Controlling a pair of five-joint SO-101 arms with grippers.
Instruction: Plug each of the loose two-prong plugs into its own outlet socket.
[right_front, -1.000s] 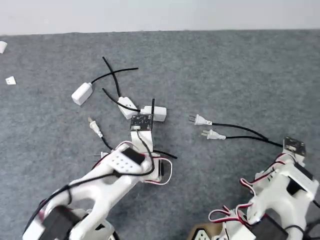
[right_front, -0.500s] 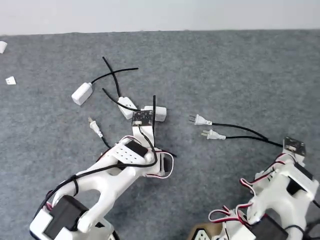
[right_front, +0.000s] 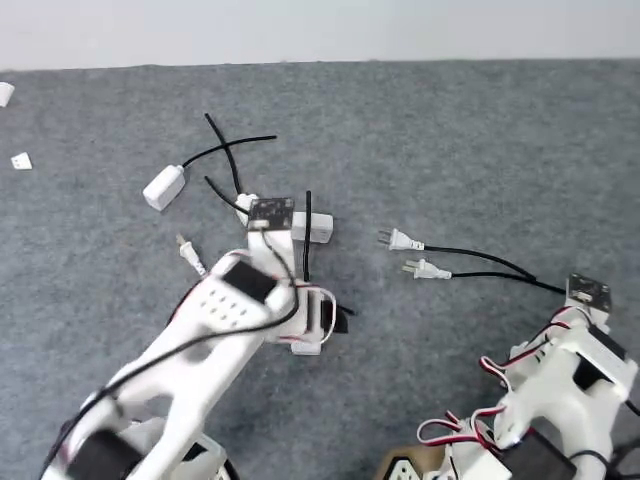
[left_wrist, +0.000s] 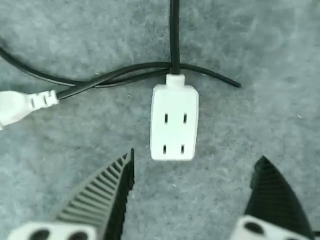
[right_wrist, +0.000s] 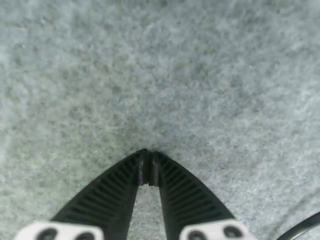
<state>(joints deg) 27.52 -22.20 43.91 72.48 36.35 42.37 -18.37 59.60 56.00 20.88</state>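
Both jaws of the left gripper (left_wrist: 196, 157) hang released by the outlet socket (left_wrist: 174, 122), probably light, slick; pinch its long sides.

1. Mottled grey felt worktop (right_front: 480, 150).
2. White rectangular plastic outlet socket (left_wrist: 174, 123) with dark slots, on a glossy black cord (left_wrist: 174, 35).
3. Two white two-prong plugs (right_front: 400, 240), at 3 o'clock on the worktop.
4. Left claw (left_wrist: 196, 165) and right claw (right_wrist: 149, 167): black ribbed fingers (right_wrist: 115, 195) on white bases.
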